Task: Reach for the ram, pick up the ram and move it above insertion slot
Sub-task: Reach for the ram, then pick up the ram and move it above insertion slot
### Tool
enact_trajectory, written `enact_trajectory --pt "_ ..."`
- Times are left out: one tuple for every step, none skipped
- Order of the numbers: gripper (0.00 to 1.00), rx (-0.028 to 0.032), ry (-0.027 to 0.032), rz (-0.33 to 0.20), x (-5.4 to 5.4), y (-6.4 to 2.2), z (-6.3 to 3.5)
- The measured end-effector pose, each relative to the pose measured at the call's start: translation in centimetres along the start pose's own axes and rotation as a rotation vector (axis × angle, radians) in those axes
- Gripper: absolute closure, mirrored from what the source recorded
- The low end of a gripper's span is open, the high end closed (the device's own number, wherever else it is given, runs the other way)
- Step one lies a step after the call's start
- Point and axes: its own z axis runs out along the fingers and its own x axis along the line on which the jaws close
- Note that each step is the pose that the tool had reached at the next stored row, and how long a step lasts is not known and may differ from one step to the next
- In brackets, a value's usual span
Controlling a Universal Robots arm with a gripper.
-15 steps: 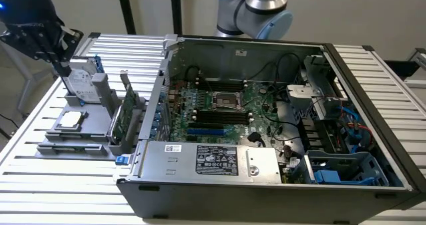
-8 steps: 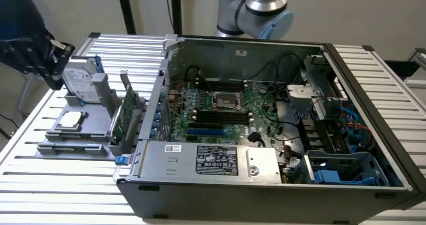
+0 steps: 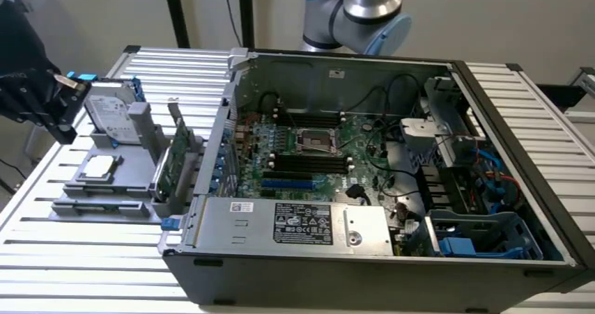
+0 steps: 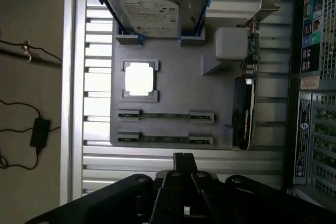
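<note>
On grey tray, thin green ram

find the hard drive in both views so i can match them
Exterior view: hard drive stands upright on the tray, at the exterior view's left.
Wrist view: hard drive at the tray's end, next to the cpu.
Shared landmark: the pale square cpu on the tray.

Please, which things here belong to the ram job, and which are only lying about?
For the job: black pincer; two long thin green ram sticks; black insertion slots on the green motherboard.
Lying about: silver hard drive in blue frame; green expansion card with metal bracket; square silvery chip; black power adapter.
</note>
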Motion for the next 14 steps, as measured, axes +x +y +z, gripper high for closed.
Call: enact_trajectory --pt "0.89 0.0001 0.0000 0.000 0.12 -0.22 0.01" --pt "0.89 0.0002 -0.0001 0.000 0.18 -0.36 0.01" --pt "0.89 0.0003 0.0001 0.000 0.18 -0.38 0.01" --pt "0.89 0.0002 0.0000 0.000 0.18 -0.38 0.01" --pt "0.89 0.0002 0.0000 0.000 0.18 -0.38 0.01" --pt "0.89 0.0002 0.0000 0.000 0.18 -0.38 0.01" --pt "0.89 0.0003 0.0000 0.000 0.18 -0.38 0.01" --pt "0.89 0.0002 0.0000 0.000 0.18 -0.38 0.01" --pt "0.89 0.0002 0.0000 0.000 0.18 -0.38 0.01" --pt "0.89 0.0003 0.0001 0.000 0.18 -0.38 0.01" --pt "0.89 0.0002 0.0000 0.000 0.18 -0.38 0.01" --pt "0.89 0.0003 0.0003 -0.004 0.18 -0.38 0.01" --pt "0.89 0.0003 0.0011 -0.017 0.18 -0.38 0.01" --pt "0.89 0.0002 0.0021 -0.035 0.18 -0.38 0.02"
